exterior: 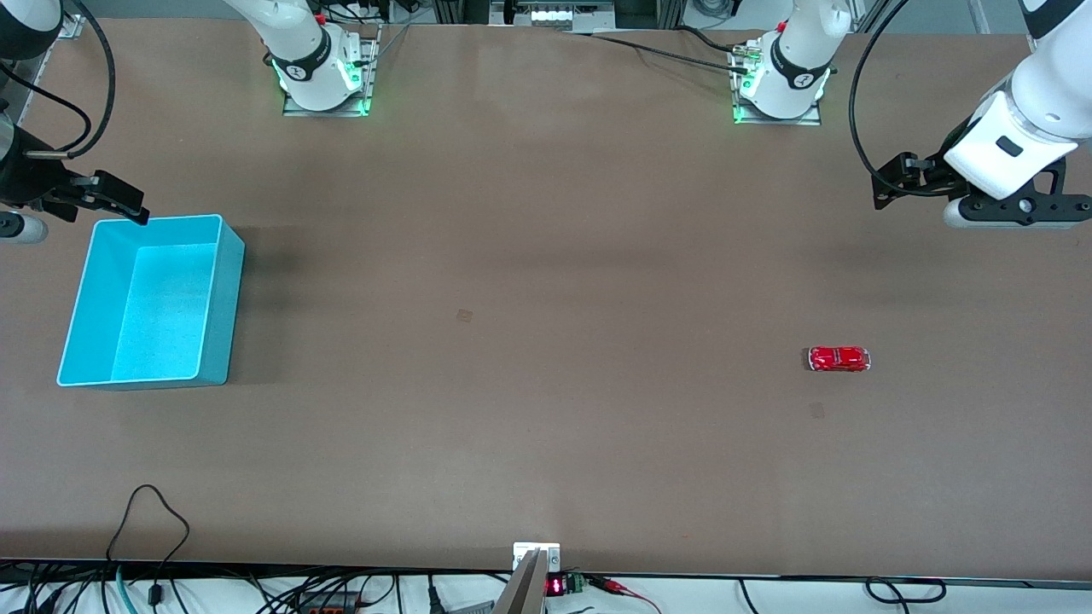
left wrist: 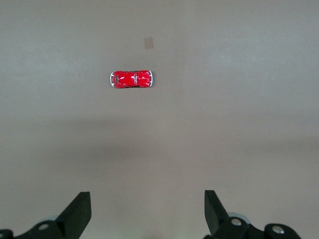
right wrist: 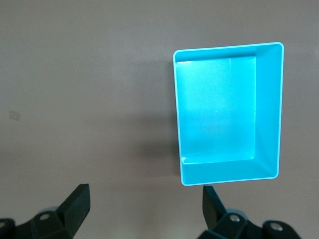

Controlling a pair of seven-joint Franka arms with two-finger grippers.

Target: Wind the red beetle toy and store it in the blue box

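The left gripper (left wrist: 147, 214) is held over the worktop (exterior: 546, 341), fingers apart, empty. The toy (exterior: 839, 359) lies at its 11 o'clock in the wrist view. The right gripper (right wrist: 144, 214) waits by the box (right wrist: 269, 109), fingers apart. The toy could be nudged away by an off-centre descent.

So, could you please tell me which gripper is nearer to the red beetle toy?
Left. The left gripper hangs open above the table at its own arm's end, where the red beetle toy sits. The right gripper hangs open by the blue box at the table's other end.
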